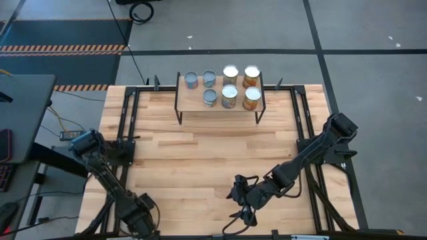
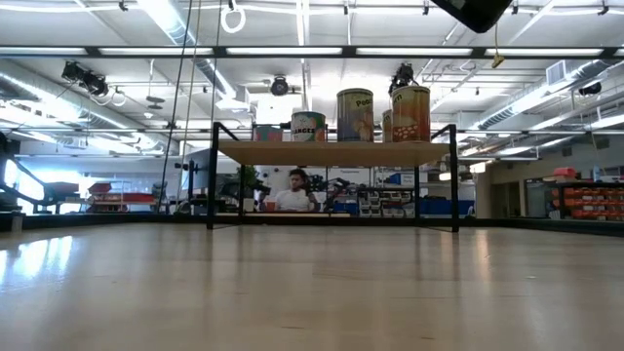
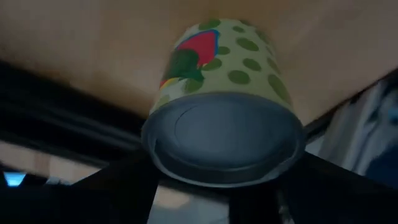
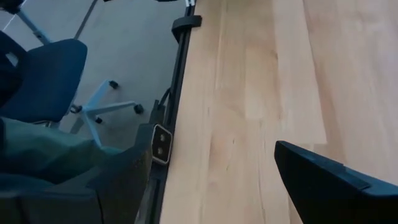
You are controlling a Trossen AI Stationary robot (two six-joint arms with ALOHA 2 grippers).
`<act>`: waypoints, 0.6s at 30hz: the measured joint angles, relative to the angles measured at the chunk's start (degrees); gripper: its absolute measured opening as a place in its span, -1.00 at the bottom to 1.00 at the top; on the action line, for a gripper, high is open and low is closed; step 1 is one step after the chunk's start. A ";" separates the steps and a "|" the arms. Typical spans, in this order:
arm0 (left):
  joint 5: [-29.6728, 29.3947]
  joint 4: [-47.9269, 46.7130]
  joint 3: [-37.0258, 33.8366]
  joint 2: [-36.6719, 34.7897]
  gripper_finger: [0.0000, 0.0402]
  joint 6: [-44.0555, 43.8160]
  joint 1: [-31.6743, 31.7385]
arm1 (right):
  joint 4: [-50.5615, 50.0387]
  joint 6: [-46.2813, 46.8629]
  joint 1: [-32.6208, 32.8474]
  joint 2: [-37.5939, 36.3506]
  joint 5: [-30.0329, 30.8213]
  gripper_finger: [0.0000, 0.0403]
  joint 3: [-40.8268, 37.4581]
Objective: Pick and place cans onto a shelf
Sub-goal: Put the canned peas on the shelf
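Only the left wrist view shows the green-dotted can (image 3: pixel 224 106) between the left fingers (image 3: pixel 124 193).

Seven cans (image 1: pixel 230 87) stood on one shelf (image 1: pixel 190 102). Eighth can (image 3: pixel 224 106), green-dotted label, sat at left hand (image 1: pixel 140 217). Two arms, two hands; right hand (image 1: pixel 243 200) empty.

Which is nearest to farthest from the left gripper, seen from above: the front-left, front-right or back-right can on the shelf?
1. Front-left can: left end of the front row, nearest the left gripper.
2. Front-right can: right end of the front row.
3. Back-right can: behind that one, farthest.
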 joint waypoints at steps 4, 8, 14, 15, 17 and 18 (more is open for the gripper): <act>-10.82 -3.70 3.54 -0.16 0.38 -0.02 2.43 | -3.64 1.70 0.31 -2.73 -0.89 0.72 0.00; -20.36 -10.16 9.15 -1.56 0.36 0.10 6.67 | -7.89 1.85 0.50 -7.09 -1.43 0.72 0.00; -24.14 -20.20 17.98 -4.17 0.35 6.51 16.52 | -12.71 1.82 -0.31 -13.84 -1.23 0.72 0.00; -24.72 -22.23 19.64 -4.58 0.35 7.72 18.84 | -12.98 1.76 -0.67 -14.79 -0.81 0.72 0.01; -27.34 -27.42 24.26 -5.03 0.35 9.06 24.50 | -13.59 1.16 -1.69 -16.50 0.41 0.72 0.02; -28.26 -29.66 26.71 -5.31 0.35 10.85 27.59 | -13.46 0.12 -2.36 -17.26 0.93 0.72 0.02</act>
